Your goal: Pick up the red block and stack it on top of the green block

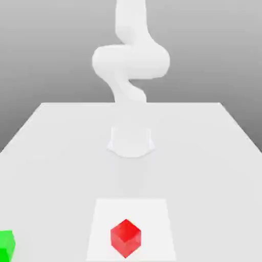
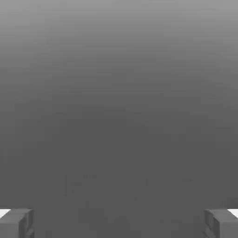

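One red block [image 1: 126, 237] at table [image 1: 61, 153] 6 o'clock, one green block [image 1: 6, 245] at 8 o'clock, gripper [image 2: 119, 223] fingers spread wide, grasping nothing

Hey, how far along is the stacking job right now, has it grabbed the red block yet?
Nothing looks done yet. The red block sits on the table, apart from the green block at the exterior view's left edge. In hand: the gripper is open with nothing between its fingers. Still left: reaching the red block, grasping it, lifting it and placing it on the green one.
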Controlling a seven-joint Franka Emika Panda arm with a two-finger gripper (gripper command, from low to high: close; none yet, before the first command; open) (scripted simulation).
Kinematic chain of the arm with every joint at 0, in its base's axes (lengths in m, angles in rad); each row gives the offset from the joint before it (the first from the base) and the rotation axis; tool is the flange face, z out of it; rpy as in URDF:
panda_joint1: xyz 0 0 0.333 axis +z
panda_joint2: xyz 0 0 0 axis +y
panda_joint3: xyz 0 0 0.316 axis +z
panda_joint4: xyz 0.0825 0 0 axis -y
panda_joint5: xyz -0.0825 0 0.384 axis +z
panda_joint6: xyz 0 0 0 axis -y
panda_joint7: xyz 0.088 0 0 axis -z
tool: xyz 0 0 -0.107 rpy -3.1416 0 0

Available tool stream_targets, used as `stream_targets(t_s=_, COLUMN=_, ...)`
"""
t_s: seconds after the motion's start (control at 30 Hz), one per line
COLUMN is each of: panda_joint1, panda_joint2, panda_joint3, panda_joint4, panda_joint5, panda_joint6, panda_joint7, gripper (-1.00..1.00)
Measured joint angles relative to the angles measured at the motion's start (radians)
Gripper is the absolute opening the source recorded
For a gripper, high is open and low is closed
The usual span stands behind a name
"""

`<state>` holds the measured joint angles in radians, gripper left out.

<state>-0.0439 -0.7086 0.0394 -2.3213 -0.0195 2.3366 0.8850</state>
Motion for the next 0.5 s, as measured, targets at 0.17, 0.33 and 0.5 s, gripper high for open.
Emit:
stream_targets(t_s=0.17, panda_joint1=-0.081, panda_joint2=0.188, panda_joint3=0.072, panda_joint4=-0.044, panda_joint5=-0.046, panda_joint6=0.075, panda_joint7=0.178, gripper=0.0)
stream_targets(t_s=0.33, panda_joint1=-0.142, panda_joint2=0.372, panda_joint3=0.123, panda_joint4=-0.086, panda_joint5=-0.094, panda_joint6=0.147, panda_joint7=0.354, gripper=0.0)
stream_targets(t_s=0.5, panda_joint1=-0.178, panda_joint2=0.554, panda_joint3=0.148, panda_joint4=-0.128, panda_joint5=-0.131, panda_joint6=0.219, panda_joint7=0.522, gripper=0.0)
